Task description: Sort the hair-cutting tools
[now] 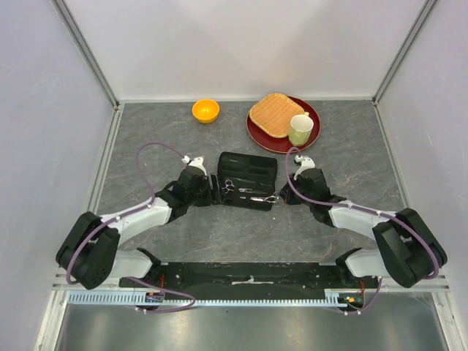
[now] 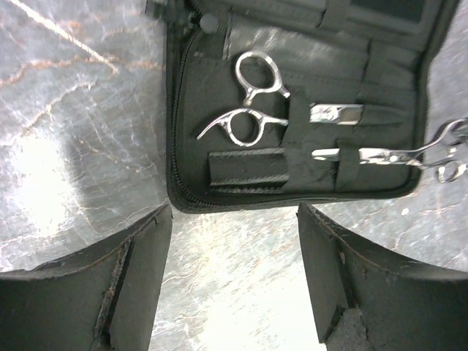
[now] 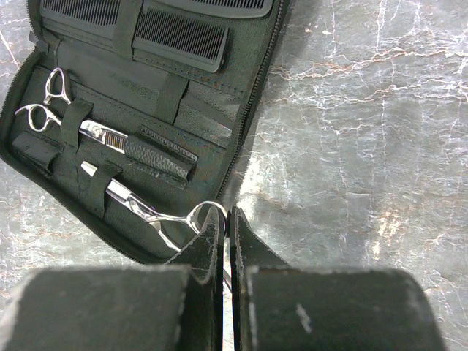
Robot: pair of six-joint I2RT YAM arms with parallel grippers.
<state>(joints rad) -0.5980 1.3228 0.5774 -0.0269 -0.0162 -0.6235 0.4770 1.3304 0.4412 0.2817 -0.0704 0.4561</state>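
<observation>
An open black zip case (image 1: 256, 167) lies mid-table. One pair of silver scissors (image 2: 256, 102) sits strapped in its near half, rings toward my left arm (image 3: 51, 102). A second pair of scissors (image 3: 139, 205) lies in the strap below it, rings sticking past the case's right edge (image 2: 446, 150). My right gripper (image 3: 228, 212) is shut on one of those rings (image 1: 280, 196). Two black combs (image 3: 183, 33) sit in the case's far half. My left gripper (image 2: 234, 212) stands open just off the case's left edge (image 1: 212, 189), nothing between its fingers.
At the back stand an orange bowl (image 1: 205, 110) and a red plate (image 1: 256, 135) carrying toast (image 1: 274, 113) and a pale green mug (image 1: 300, 129). White walls enclose the grey marbled table (image 1: 146, 131).
</observation>
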